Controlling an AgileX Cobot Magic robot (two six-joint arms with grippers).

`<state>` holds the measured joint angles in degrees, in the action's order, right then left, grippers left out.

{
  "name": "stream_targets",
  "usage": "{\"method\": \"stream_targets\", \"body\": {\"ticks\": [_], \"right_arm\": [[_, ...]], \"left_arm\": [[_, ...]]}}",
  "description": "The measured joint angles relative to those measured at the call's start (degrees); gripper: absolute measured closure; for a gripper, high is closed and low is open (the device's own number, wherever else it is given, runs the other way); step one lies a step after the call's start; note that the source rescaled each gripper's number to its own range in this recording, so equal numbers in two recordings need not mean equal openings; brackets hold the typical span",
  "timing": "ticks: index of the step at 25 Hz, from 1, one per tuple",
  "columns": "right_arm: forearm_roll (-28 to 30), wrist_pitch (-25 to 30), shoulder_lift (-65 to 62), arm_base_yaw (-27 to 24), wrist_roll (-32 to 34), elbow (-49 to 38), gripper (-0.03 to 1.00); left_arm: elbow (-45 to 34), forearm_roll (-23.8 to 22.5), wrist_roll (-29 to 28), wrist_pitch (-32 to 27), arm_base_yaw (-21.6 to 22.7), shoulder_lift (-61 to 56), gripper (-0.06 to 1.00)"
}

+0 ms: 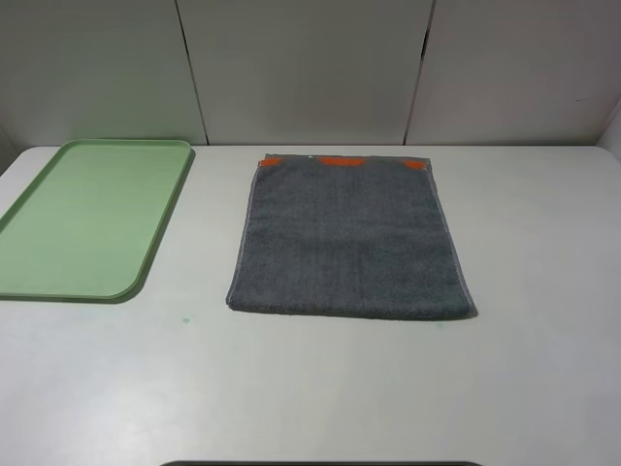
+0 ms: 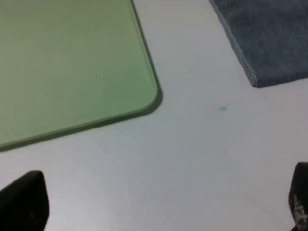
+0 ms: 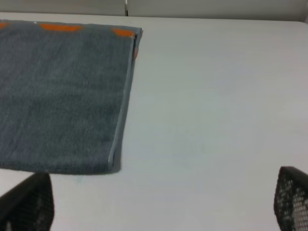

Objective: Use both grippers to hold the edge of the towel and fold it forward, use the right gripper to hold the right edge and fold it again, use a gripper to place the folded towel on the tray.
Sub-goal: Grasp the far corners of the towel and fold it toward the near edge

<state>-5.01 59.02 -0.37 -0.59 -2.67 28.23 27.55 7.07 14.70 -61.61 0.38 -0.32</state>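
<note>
Towel [image 1: 349,238] lay flat near the middle of the table [image 1: 310,398] in the exterior high view. Its orange-striped end [image 1: 340,161] was on the far side and its plain hem [image 1: 349,313] nearest the robot. The tray [image 1: 87,218] sat well apart on the left, and no gripper showed there.

In the left wrist view, the left gripper [image 2: 161,199] hung spread wide and empty over bare table, between tray and towel corner.

In the right wrist view, the right gripper [image 3: 159,202] gaped likewise, holding nothing, near the towel's right corner.

The terry cloth would probably be soft, light and limp. The 2 corners of the plain hem looked the best places to pinch.
</note>
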Motion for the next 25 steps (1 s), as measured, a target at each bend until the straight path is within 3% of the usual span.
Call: {"method": "stream_targets", "body": {"ticks": [25], "right_arm": [[0.00,0.00,0.00,0.00,0.00,0.00,-0.03]], "left_arm": [[0.00,0.00,0.00,0.00,0.00,0.00,-0.05]]}}
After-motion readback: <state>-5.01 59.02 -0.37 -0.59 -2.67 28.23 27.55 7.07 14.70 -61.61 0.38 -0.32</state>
